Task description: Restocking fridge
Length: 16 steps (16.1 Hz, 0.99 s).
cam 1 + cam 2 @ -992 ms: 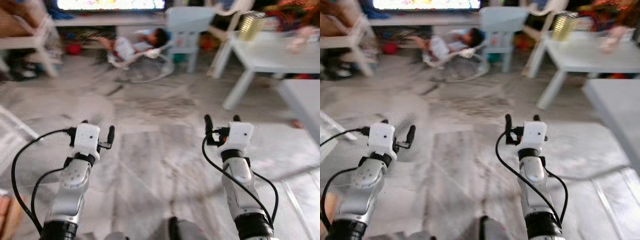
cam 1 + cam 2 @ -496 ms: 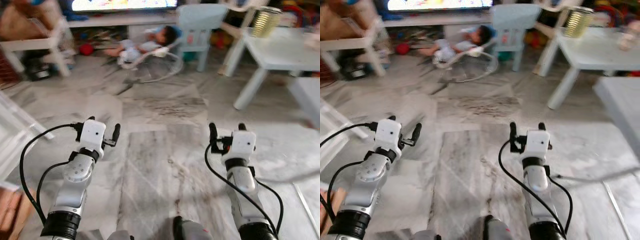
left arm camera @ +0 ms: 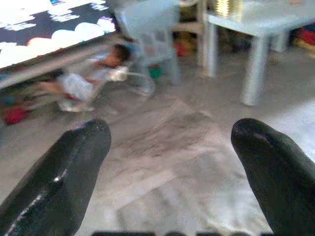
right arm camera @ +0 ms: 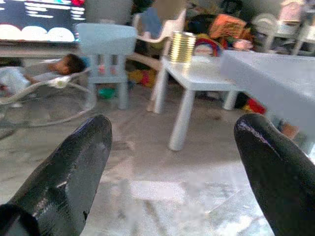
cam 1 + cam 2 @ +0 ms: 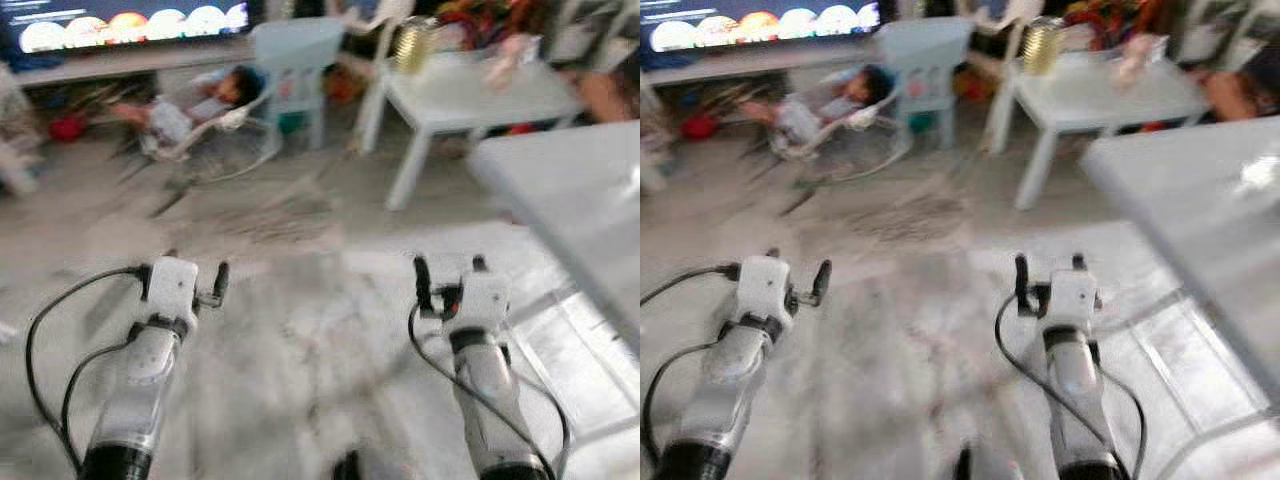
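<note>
Gold can point(image 4: 182, 46) on white table point(image 4: 206, 73), pale blue chair point(image 4: 106, 42), marble floor point(image 5: 300, 330)

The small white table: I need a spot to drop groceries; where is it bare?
The small white table is bare across its near middle. Its far edge is crowded: a gold can at one corner, toys behind. The larger table beside it looks bare too.
</note>
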Motion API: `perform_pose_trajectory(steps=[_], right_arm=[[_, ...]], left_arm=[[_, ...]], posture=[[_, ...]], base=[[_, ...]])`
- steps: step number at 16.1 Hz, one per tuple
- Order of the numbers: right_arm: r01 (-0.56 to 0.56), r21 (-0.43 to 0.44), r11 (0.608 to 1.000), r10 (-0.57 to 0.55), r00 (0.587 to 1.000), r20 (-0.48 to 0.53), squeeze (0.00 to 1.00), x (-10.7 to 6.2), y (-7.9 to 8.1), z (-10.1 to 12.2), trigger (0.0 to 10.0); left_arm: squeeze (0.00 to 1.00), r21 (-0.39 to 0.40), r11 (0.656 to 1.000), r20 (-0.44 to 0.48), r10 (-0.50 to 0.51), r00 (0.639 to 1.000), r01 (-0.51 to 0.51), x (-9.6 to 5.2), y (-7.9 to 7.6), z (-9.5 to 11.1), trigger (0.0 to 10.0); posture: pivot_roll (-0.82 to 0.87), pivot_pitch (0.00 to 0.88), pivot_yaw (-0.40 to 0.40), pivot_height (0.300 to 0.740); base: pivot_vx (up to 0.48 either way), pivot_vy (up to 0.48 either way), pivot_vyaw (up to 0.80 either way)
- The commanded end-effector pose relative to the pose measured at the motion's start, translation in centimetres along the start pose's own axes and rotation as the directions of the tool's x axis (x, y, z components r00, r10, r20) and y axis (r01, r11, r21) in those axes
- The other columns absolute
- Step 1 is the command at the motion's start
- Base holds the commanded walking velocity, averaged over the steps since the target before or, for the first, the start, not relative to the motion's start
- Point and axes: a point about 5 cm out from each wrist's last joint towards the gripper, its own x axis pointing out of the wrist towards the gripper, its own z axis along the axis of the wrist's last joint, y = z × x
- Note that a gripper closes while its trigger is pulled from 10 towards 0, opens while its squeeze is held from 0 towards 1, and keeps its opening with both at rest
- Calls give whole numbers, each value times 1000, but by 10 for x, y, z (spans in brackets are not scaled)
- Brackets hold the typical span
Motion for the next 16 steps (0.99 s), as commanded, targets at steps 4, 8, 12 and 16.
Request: perform_pose_trajectory(steps=[4, 8, 12, 16], right_arm=[[-17, 9, 1000, 17, 1000, 7, 0, 7, 3, 6, 10000], [-31, 11, 999, 31, 999, 19, 0, 13, 7, 10, 10000], [-49, -5, 999, 49, 999, 9, 0, 9, 7, 7, 10000], [-64, -19, 998, 65, 997, 35, 0, 12, 10, 13, 10000]], left_arm=[[0, 2, 1000, 58, -18, 998, 18, 8, -7, 15, 10000], [0, -5, 1000, 64, -12, 998, 13, 7, -5, 17, 10000], [0, -25, 999, 70, 44, 997, -42, 7, 0, 16, 10000], [0, -33, 997, 71, 73, 995, -70, 11, 11, 18, 10000]], posture=[[46, 91, -16, 740], [48, 102, -26, 740], [46, 94, -36, 740], [38, 87, -42, 740]], base=[[357, 0, -800], [144, 0, -800], [0, 0, -800], [0, 0, -800]])
